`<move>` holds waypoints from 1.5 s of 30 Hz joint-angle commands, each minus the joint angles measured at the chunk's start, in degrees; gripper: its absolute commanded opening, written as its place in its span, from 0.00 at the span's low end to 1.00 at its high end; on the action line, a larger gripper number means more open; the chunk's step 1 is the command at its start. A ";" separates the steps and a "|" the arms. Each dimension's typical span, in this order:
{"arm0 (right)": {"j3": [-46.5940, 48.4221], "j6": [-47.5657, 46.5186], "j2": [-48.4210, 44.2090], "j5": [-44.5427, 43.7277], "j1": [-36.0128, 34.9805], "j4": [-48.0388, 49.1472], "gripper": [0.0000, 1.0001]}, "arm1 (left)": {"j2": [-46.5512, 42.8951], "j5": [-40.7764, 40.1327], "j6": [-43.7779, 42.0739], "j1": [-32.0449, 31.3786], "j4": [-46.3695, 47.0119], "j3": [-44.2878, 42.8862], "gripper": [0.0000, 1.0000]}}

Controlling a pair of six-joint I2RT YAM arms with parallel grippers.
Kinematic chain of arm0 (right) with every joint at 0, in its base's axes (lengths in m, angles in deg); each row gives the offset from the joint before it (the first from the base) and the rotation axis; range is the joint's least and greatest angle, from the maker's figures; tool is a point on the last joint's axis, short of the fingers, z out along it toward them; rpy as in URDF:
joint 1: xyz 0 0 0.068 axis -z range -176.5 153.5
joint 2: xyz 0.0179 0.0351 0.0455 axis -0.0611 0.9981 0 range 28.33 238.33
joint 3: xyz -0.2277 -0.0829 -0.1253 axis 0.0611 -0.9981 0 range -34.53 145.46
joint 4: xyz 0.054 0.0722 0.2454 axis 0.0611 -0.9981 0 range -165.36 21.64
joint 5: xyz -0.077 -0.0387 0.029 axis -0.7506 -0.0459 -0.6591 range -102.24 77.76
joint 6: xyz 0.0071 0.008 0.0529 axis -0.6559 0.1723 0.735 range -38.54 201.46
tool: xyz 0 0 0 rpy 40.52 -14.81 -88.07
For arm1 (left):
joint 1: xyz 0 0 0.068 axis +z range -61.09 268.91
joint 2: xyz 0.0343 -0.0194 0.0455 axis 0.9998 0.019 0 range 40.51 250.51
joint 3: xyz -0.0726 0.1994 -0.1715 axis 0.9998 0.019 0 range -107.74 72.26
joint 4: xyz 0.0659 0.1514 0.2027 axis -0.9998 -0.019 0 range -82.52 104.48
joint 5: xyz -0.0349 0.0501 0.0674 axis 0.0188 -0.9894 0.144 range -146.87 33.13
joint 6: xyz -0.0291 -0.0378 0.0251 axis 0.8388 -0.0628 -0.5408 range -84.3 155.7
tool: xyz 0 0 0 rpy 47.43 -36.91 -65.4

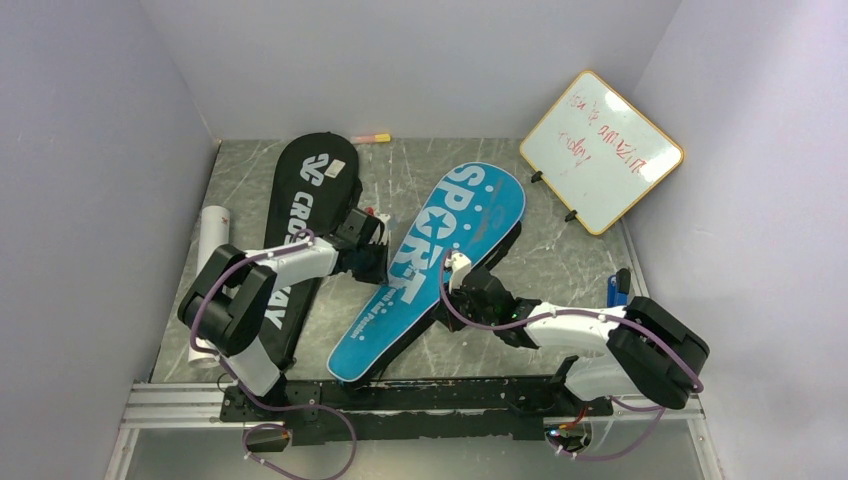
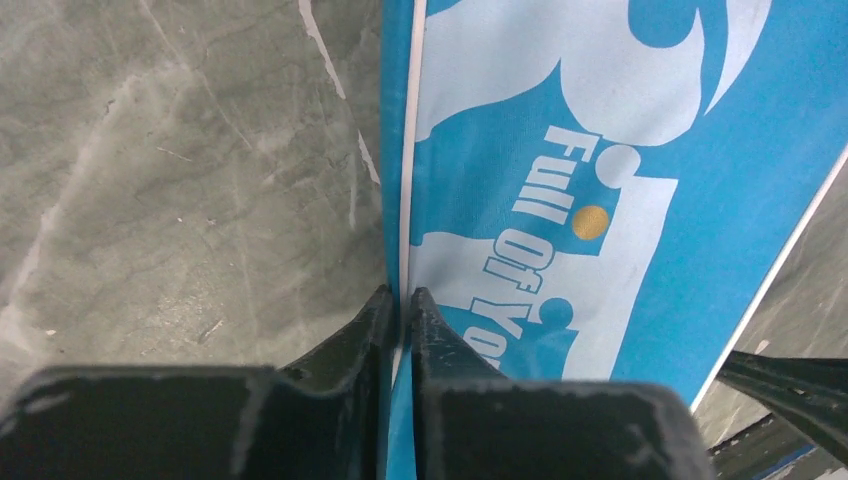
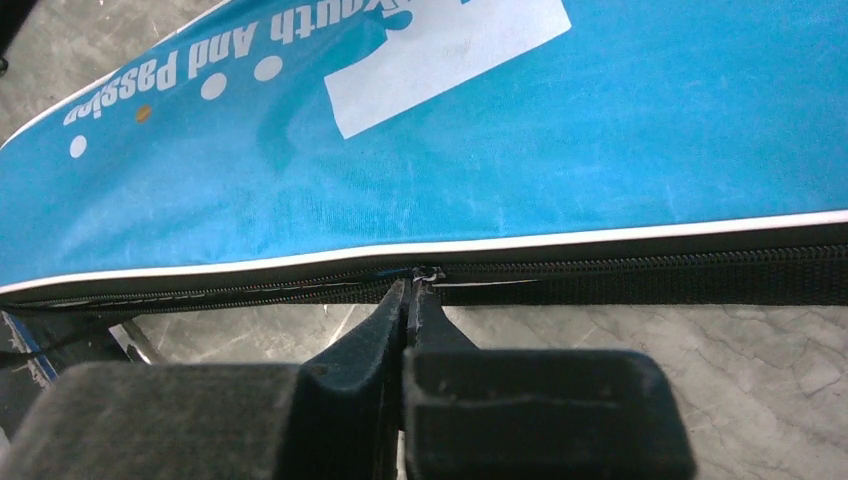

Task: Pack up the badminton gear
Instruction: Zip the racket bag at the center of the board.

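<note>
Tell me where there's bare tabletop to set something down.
Bare stone lies between the blue bag and the whiteboard, and at the back between the black bag and blue bag. The left side is crowded: black bag, white tube, left arm.

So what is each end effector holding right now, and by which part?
Both hold the blue bag. The left end effector pinches its white-piped edge; the right end effector is shut on the zipper pull along the opposite side.

Bare table [image 1: 560, 252] lies open between the blue bag [image 1: 460, 225] and the whiteboard [image 1: 600, 150]. The black bag [image 1: 310, 180] and white tube [image 1: 213, 230] crowd the left side; the left arm [image 1: 290, 262] fills the gap between the bags.
</note>
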 commanded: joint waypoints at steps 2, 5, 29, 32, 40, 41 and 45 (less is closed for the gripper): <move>1.86 0.06 0.25 4.11 -0.04 1.15 0.00 | 0.48 1.10 2.55 -0.58 6.01 1.97 0.05; 1.19 2.06 -0.03 8.89 -0.27 2.07 0.00 | 0.00 -0.11 4.01 -0.62 7.49 2.75 0.05; 5.49 2.25 -7.00 -17.31 -3.85 -14.65 0.34 | -4.16 -6.33 5.37 -1.06 6.67 3.38 0.05; 6.79 1.25 -6.05 -19.61 -2.68 -16.15 0.41 | -4.08 -6.11 5.07 -1.06 6.43 3.14 0.05; 6.65 -2.38 -3.92 -14.87 -2.61 -11.90 0.50 | -3.90 -5.93 4.64 -1.15 6.02 2.66 0.05; 6.64 -2.80 -3.38 -13.98 -2.67 -11.40 0.50 | -3.90 -5.93 4.56 -1.15 5.99 2.65 0.05; 7.20 -3.94 -0.69 -10.14 -2.67 -10.64 0.50 | -3.65 -5.89 4.22 -1.15 5.99 2.83 0.05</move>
